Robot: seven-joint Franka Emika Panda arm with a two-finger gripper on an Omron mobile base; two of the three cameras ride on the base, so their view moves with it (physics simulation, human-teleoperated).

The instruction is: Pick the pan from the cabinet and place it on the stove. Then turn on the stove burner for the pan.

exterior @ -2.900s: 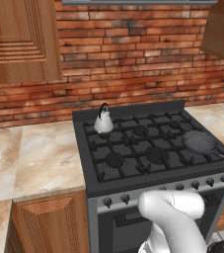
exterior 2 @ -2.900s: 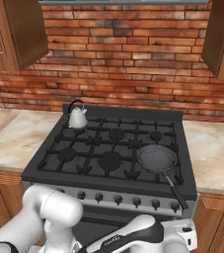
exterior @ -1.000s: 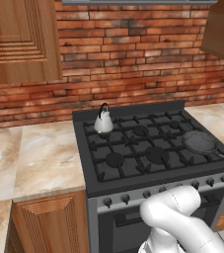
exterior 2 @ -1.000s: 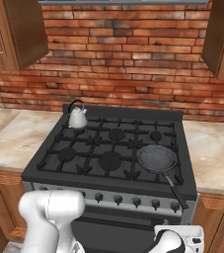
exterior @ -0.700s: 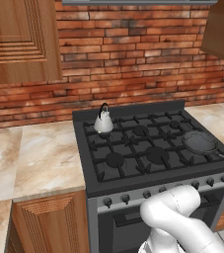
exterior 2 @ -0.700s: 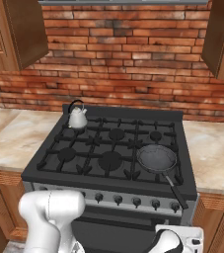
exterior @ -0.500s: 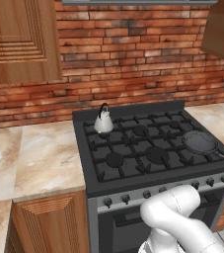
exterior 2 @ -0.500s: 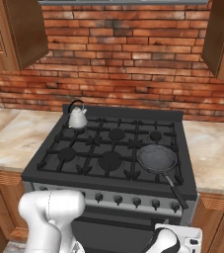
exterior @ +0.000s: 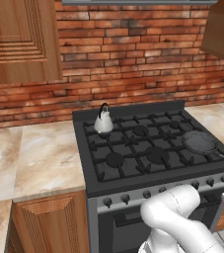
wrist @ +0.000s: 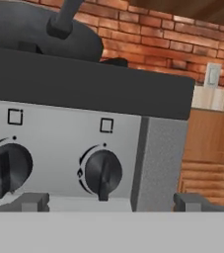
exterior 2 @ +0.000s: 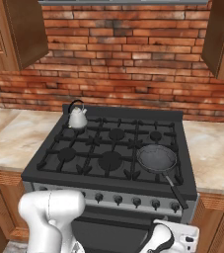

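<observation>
A red brick wall (exterior 2: 123,69) is running across the top of both base views, with a marble bench (exterior: 39,153) lying to either side of the stove (exterior 2: 108,153). A cabinet (exterior: 19,39) is hanging at the upper left of the left base view; another is showing its silver bar handle at the upper right of the right base view.

The pan (exterior 2: 156,158) is sitting on the grate at the lower right of the stove in the right base view, and at the right edge of the stove in the left base view (exterior: 200,142). Its long handle is pointing toward the stove's front edge, slanting to the lower right. A small silver kettle (exterior 2: 77,117) is standing at the stove's upper left.

The hand view is looking up at two dark knobs (wrist: 102,171) on the silver front panel, with the pan's underside above at upper left. The jaws are standing wide apart, holding nothing, the fingertips (wrist: 28,201) showing at the bottom.
</observation>
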